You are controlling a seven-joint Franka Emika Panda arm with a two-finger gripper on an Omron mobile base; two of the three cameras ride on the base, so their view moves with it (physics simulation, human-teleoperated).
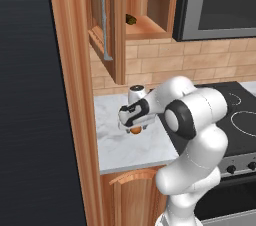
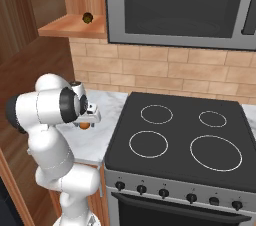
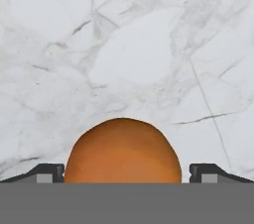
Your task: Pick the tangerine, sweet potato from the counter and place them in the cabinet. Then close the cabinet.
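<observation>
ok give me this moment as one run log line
pincer: around tangerine, grip unconfirmed | tangerine: on counter | sweet potato: in cabinet | cabinet: open

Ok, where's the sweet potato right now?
The sweet potato sits on the shelf of the open cabinet, upper middle of the left base view, left of the microwave.

Kitchen – stovetop (image 2: 182,135), marble counter (image 1: 117,137), wooden cabinet (image 1: 145,5)
</observation>
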